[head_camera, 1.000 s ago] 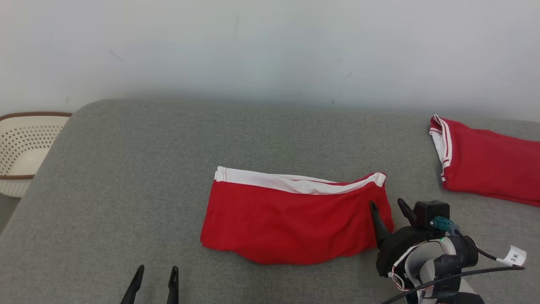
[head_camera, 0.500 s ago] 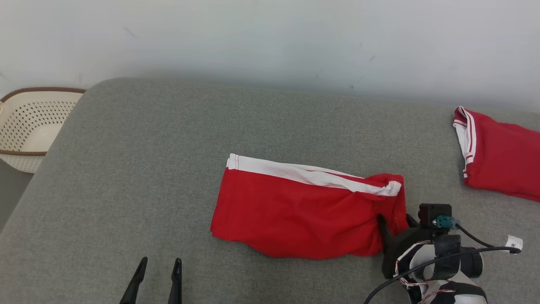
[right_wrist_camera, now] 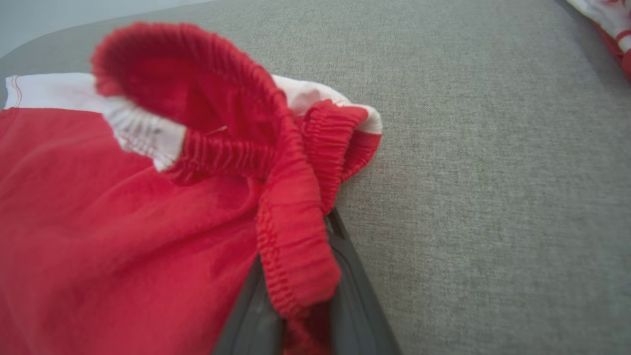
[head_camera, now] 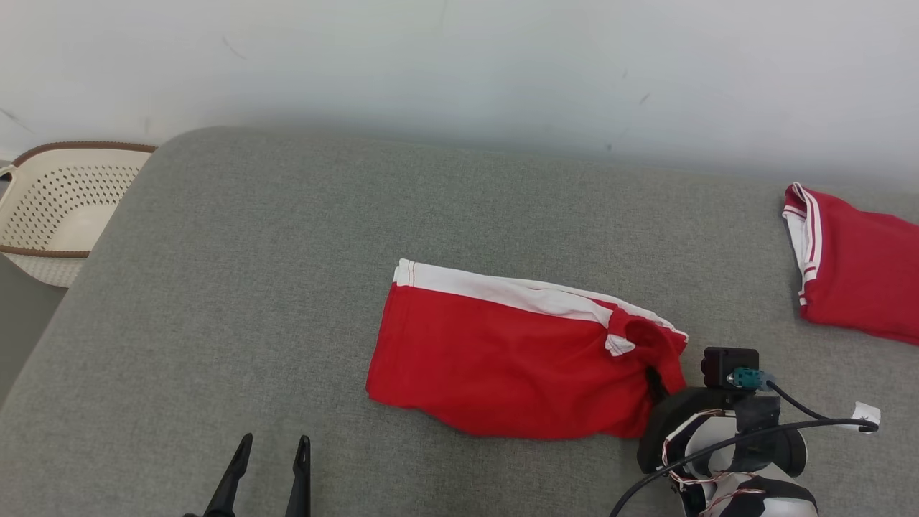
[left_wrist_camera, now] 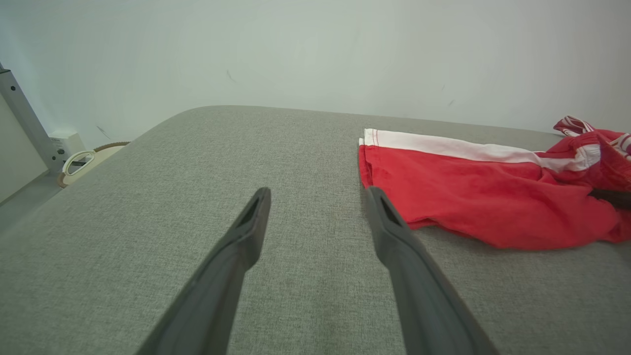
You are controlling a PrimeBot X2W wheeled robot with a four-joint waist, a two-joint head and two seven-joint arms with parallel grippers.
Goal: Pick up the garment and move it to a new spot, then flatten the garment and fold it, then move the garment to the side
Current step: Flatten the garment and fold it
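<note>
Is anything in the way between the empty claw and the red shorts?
No. Only bare grey padding lies between the open left gripper and the red garment; the right gripper pinches its other end.

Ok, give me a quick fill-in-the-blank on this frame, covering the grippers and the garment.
The right gripper is shut on the red shorts' ____.
The left gripper hangs ____ over the grey surface, holding nothing.
The stripe along the shorts' far edge is ____.
The perforated basket sits beyond the surface's ____ end.
Missing: waistband; open; white; left.
</note>
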